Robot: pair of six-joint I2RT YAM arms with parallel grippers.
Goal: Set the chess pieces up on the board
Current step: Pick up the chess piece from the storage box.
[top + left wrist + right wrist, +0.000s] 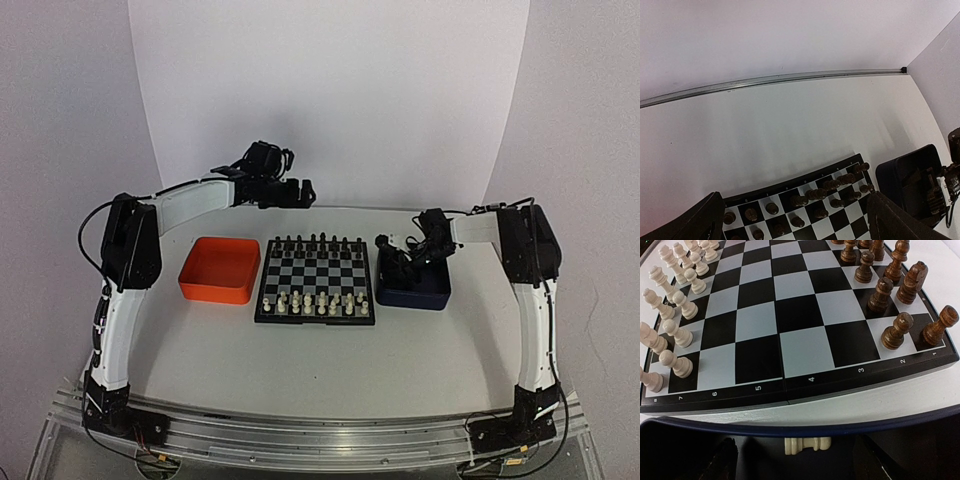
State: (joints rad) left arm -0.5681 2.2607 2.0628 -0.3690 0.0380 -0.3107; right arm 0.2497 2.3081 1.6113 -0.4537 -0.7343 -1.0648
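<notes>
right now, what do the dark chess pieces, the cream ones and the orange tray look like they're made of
dark pieces: probably turned wood, given the brown stain, the grain streaks and the soft sheen.
cream pieces: smooth, pale and fairly matte. They could be unstained wood or plastic; the look doesn't settle it.
orange tray: likely plastic, since it has even colour, thin walls and rounded corners.

Open lane across the middle ranks of the board (315, 272) — fenced by white pieces (318, 300) on the near rows, dark pieces (317, 244) on the far. Boxed in by the orange tray (215, 292) at left, blue tray (412, 299) at right, each just beside the board. Right tool (397, 265) down inside the blue tray — behind its wall. Open worktop (320, 370) in front.
</notes>
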